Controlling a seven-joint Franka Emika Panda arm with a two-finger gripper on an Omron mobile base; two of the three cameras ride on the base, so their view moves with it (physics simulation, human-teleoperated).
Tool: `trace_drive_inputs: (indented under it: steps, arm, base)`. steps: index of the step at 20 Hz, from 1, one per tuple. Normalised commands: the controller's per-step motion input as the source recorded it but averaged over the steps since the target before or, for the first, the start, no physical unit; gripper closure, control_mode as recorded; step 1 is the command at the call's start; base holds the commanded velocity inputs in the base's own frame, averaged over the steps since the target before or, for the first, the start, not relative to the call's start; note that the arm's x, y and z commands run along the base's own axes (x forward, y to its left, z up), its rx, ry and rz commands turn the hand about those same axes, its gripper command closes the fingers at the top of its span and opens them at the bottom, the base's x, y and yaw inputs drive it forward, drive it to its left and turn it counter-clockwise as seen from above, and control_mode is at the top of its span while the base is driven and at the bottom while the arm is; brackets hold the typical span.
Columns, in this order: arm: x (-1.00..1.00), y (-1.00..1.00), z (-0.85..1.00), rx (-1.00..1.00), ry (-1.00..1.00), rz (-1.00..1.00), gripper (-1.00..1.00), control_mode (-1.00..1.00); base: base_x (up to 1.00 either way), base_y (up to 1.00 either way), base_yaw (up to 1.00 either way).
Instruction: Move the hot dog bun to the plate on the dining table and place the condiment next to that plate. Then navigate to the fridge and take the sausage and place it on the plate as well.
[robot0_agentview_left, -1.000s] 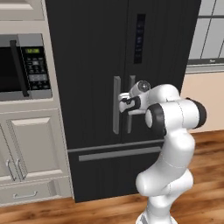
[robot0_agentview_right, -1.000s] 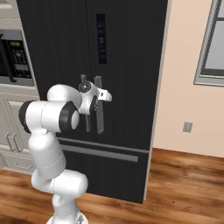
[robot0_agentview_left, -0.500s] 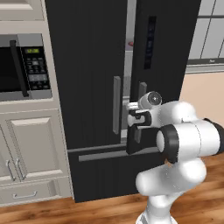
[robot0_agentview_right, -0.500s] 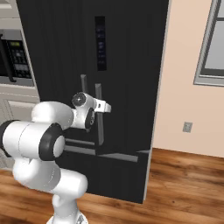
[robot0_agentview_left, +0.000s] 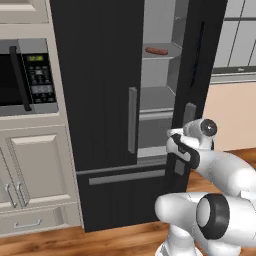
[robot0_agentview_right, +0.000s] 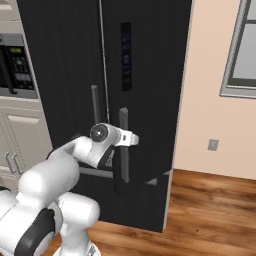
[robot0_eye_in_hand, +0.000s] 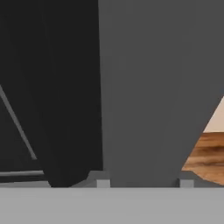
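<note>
Black fridge (robot0_agentview_left: 100, 75) door swung partly open, end effector (robot0_agentview_left: 175, 145) at its handle edge, grip state unclear; sausage (robot0_agentview_left: 156, 51) on shelf.

White Franka Panda arm (robot0_agentview_left: 220, 175), glossy rounded link shells, smooth bulbous casings. Dark grey rings at joints; large black-ringed round joint cap (robot0_agentview_left: 216, 216) on lower link. Smaller round grey cap (robot0_agentview_right: 99, 133) at wrist, pale centre. Black band (robot0_agentview_left: 186, 153) wraps forearm near wrist. White block-shaped end effector (robot0_agentview_right: 126, 138) mount, dark underside. Two small pale square finger tips (robot0_eye_in_hand: 103, 183) in hand view. No cables, screws or markings discernible.
</note>
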Motion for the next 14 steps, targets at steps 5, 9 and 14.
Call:
trace_drive_inputs:
  steps: [5,9,14]
  arm:
    - [-0.66,-0.13,0.19,0.0,0.0,0.0,-1.0,-1.0]
    - [-0.43,0.22,0.5,-0.03,0.0,-0.03,-1.0,-1.0]
    - [-0.34,0.5,0.72,-0.06,0.08,0.0,-1.0,-1.0]
  base:
    - [0.0,0.0,0.0]
    - [0.0,0.0,0.0]
    - [0.0,0.0,0.0]
